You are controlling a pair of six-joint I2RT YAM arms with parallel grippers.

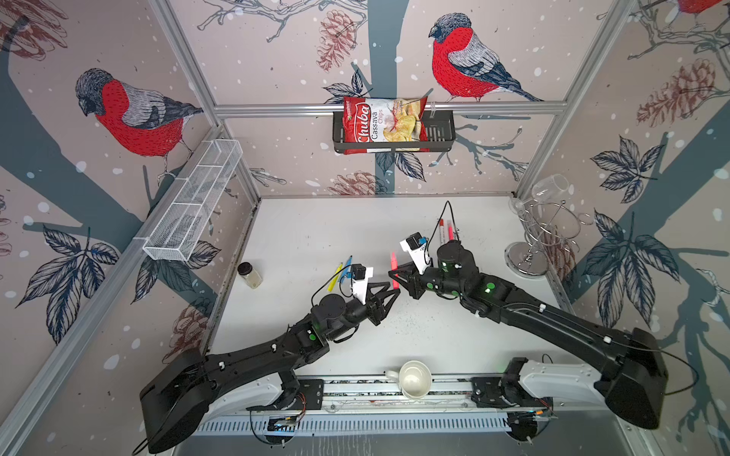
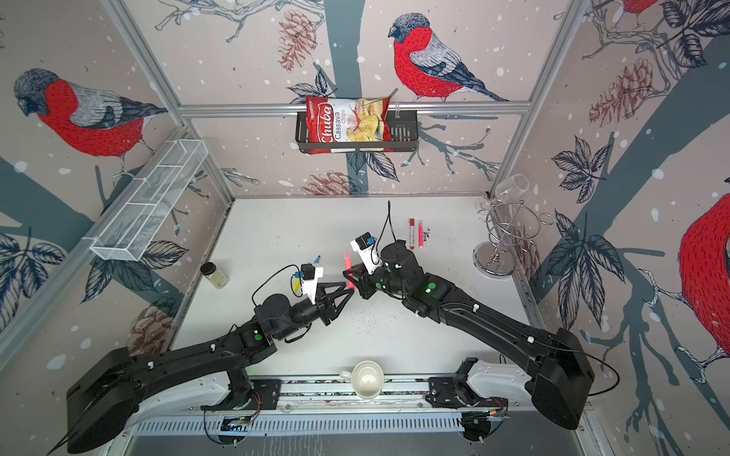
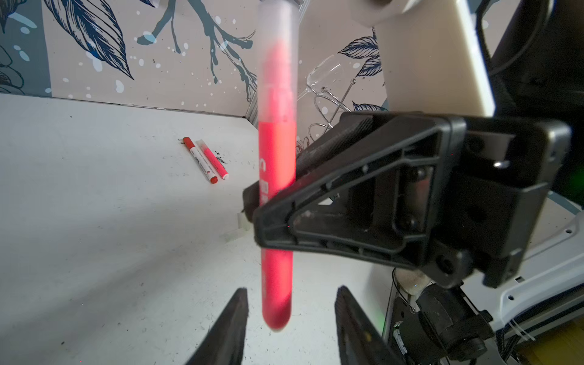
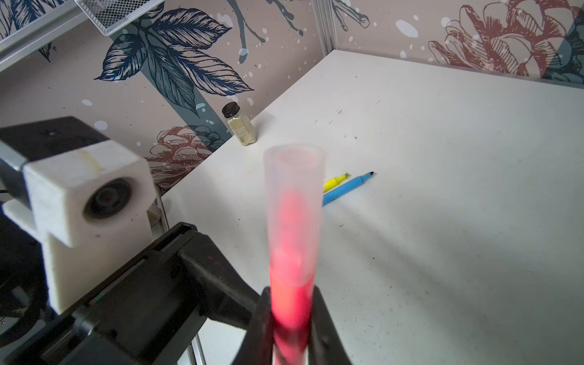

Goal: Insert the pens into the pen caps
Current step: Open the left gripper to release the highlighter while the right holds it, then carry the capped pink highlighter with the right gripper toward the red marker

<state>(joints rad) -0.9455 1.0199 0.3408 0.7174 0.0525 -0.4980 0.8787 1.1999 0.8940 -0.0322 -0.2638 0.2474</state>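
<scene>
Upright pink pen (image 3: 277, 177), clamped crosswise at mid-barrel by the closed jaws of the right gripper (image 4: 290, 319), with a translucent cap (image 3: 278, 63) seated on its upper end. The left gripper (image 3: 291, 292), jaws parted, flanks the lower end without gripping it. Uncapped yellow pen (image 4: 335, 182) and blue pen (image 4: 347, 189) lie on the table (image 4: 442, 221), nearer the left arm.

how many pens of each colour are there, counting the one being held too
pink: 2, the held pink pen and the lying pink pen
yellow: 1, the yellow pen
blue: 1, the blue pen
white body with red cap: 1, the white pen
total: 5
</scene>
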